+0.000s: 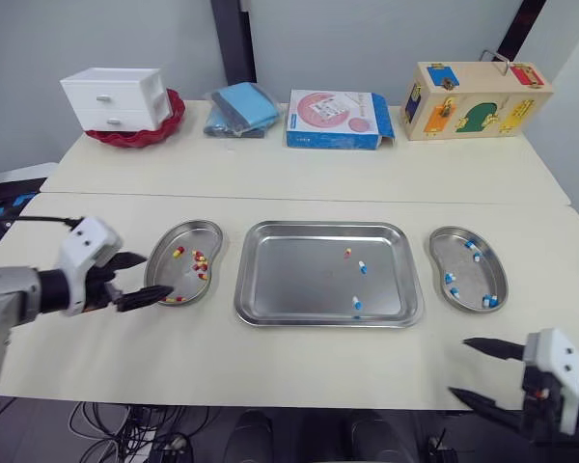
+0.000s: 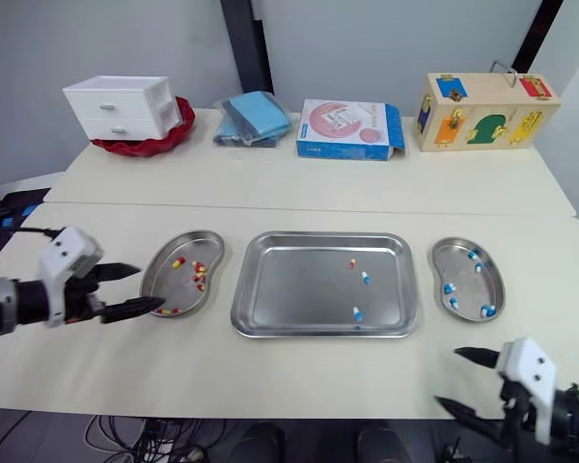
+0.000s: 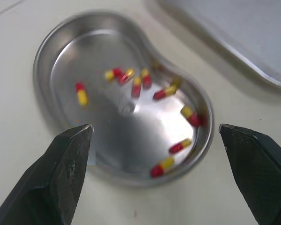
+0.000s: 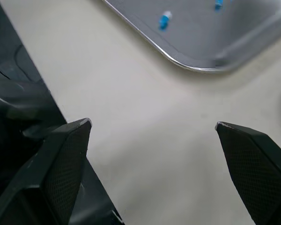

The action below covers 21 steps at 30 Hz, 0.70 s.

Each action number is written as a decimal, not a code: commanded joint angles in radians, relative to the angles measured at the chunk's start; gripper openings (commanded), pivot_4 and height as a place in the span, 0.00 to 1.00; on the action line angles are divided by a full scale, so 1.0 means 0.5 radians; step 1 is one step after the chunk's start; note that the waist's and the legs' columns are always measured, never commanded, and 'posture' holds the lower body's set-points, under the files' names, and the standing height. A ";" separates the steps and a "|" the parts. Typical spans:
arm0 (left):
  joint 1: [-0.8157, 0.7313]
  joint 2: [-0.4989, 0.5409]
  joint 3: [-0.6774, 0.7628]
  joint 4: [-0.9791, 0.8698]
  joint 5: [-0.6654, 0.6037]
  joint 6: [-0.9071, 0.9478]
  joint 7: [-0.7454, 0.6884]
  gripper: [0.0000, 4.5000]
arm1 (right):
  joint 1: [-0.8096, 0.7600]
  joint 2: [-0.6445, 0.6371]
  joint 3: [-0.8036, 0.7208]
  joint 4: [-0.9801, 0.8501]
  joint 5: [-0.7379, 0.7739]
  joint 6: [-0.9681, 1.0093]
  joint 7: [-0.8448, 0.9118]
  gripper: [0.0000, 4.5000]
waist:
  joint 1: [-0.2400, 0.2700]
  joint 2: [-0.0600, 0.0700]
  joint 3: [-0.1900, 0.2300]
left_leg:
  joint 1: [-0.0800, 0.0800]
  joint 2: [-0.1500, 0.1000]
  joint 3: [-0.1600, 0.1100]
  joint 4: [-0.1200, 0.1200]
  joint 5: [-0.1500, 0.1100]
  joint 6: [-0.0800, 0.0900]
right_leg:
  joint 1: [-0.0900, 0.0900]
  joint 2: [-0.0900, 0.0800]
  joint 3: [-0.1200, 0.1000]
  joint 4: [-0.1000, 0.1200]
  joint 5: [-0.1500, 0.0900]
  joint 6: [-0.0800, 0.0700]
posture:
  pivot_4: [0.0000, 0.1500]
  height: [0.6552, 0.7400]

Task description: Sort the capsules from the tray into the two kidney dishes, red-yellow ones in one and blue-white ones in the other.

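While both hands stand released and hold nothing, three capsules lie in the steel tray at the middle of the bench: one red-yellow capsule toward the far right, a blue-white capsule just beside it, and a second blue-white capsule near the tray's front rim. The left kidney dish, just left of the tray, contains a scatter of red-yellow capsules, most along the side nearest the tray. The right kidney dish, just right of the tray, contains six blue-white capsules. The left hand hovers at the outer, near edge of the left kidney dish, fingers spread wide. The right hand is over bare bench near the front edge, right of the tray's near corner and apart from the right kidney dish, fingers likewise spread. Along the far side stand a white drawer unit, a blue-and-pink box and a wooden latch box.
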 commanded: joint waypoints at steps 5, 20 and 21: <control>0.280 0.158 0.255 0.299 0.127 -0.267 -0.078 1.00 | -0.114 -0.111 -0.216 0.385 -0.048 0.085 0.183 1.00 | 0.007 -0.003 0.002 | 0.000 -0.001 0.002 0.000 0.000 0.000 | 0.000 -0.001 0.001 -0.001 0.000 0.000 | 1.00 1.00; 0.448 0.141 0.346 0.333 0.116 -0.354 -0.090 1.00 | -0.338 -0.125 -0.137 0.632 -0.228 0.015 0.348 1.00 | -0.001 -0.003 0.002 | -0.001 0.000 0.004 -0.002 0.000 0.000 | -0.002 -0.001 0.002 -0.002 0.000 0.000 | 1.00 1.00; 0.440 0.143 0.341 0.332 0.113 -0.353 -0.090 1.00 | -0.337 -0.119 -0.134 0.632 -0.233 0.010 0.350 1.00 | -0.001 -0.003 0.002 | -0.001 0.000 0.004 -0.002 0.000 0.000 | -0.002 -0.001 0.002 -0.002 0.000 0.000 | 1.00 1.00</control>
